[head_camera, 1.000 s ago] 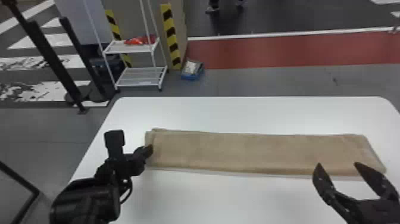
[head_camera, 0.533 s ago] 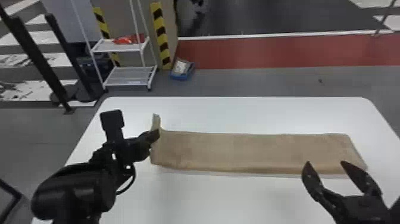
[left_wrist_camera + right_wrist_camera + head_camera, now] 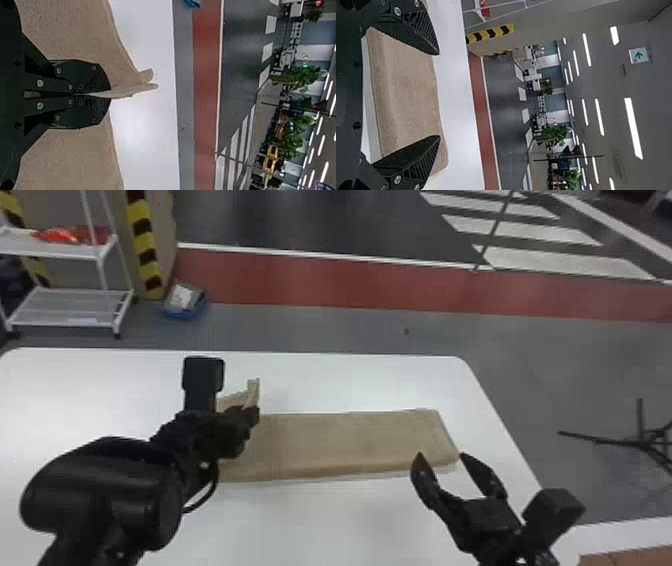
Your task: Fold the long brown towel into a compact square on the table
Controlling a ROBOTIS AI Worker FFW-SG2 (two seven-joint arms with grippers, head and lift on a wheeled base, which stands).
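"Towel (image 3: 350,442) on the table (image 3: 350,530) — how will it handle?"

"Soft, light, floppy, I'd judge — my left gripper (image 3: 109,94) clamps a raised fold, my right gripper (image 3: 439,95) gapes; pinch all layers at the edge"

You have room along the table's (image 3: 330,380) far edge, beyond the towel (image 3: 340,440), and on its near side between the left gripper (image 3: 253,417) and right gripper (image 3: 441,455); the towel's raised part blocks you at the left gripper.
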